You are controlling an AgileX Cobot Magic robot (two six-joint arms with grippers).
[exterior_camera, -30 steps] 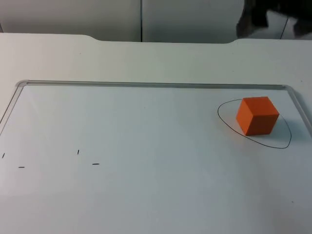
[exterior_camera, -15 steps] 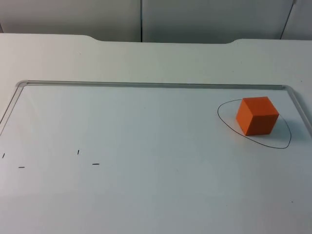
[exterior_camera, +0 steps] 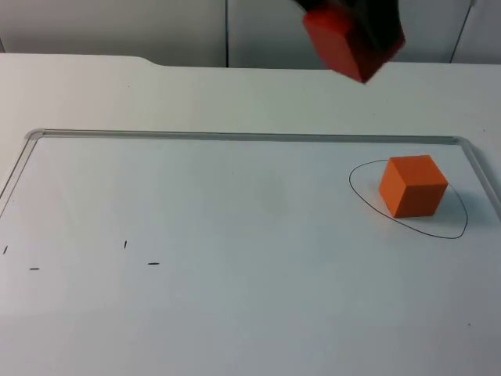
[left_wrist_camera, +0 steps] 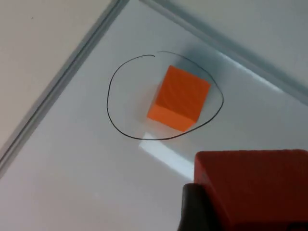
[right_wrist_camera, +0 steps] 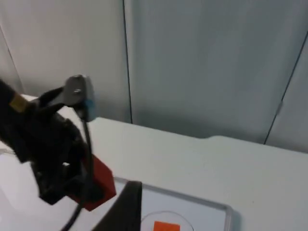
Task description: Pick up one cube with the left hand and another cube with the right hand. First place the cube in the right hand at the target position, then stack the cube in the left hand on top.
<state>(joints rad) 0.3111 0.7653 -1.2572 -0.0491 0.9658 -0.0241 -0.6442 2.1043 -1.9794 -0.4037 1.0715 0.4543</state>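
Left end effector [exterior_camera: 368, 35], newly arriving above and beyond the orange cube [exterior_camera: 413, 185] inside the drawn ring [exterior_camera: 462, 227], is gripping the red cube [exterior_camera: 338, 43]; stacking looks imminent. Right end effector is waiting, its grip state unreadable.

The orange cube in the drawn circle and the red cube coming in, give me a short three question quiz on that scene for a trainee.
1. True or false: the orange foam cube sits inside the hand-drawn black oval on the whiteboard.
2. Which gripper carries the red foam cube? A) left B) right
3. Fill in: the red cube is held ___ the table, not resting on it.

Key
1. True; the left wrist view shows the oval ringing it.
2. A; the left gripper has its jaws shut on the red cube, seen up close in its own wrist view. The right gripper holds nothing visible.
3. above
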